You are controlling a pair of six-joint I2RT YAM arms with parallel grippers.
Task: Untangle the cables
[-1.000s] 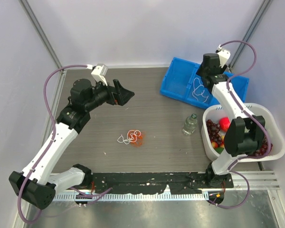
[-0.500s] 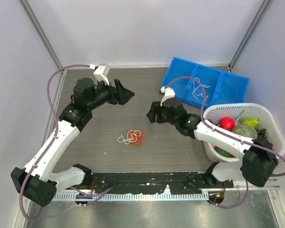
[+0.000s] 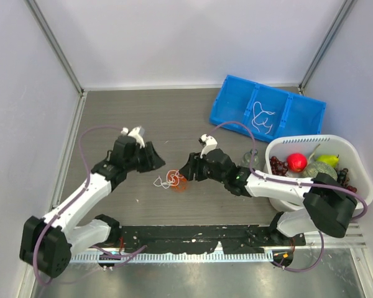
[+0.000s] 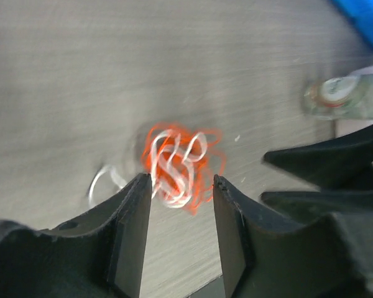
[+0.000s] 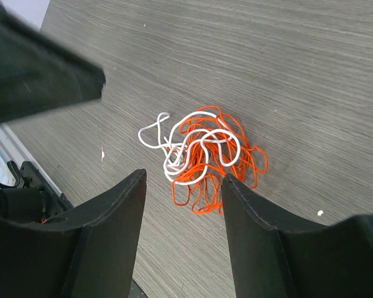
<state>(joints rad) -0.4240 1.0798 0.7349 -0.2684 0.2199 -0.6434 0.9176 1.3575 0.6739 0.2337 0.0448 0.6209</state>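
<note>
A small clump of tangled red-orange and white cables (image 3: 173, 180) lies on the grey table near the middle front. It also shows in the left wrist view (image 4: 179, 164) and the right wrist view (image 5: 202, 154). My left gripper (image 3: 156, 159) is open and empty, just left of and behind the clump. My right gripper (image 3: 185, 170) is open and empty, just right of the clump. In both wrist views the clump lies on the table just past the open fingertips. Another white cable (image 3: 263, 118) lies in the blue bin.
A blue three-compartment bin (image 3: 236, 105) stands at the back right. A white basket (image 3: 280, 195) of fruit sits at the right edge. A small clear bottle (image 4: 342, 98), partly hidden by the right arm, stands right of the clump.
Both arms have swung in toward the clump. The right arm came down from the blue bin to the table centre. The left gripper dropped mostly straight down, close to the cables.
</note>
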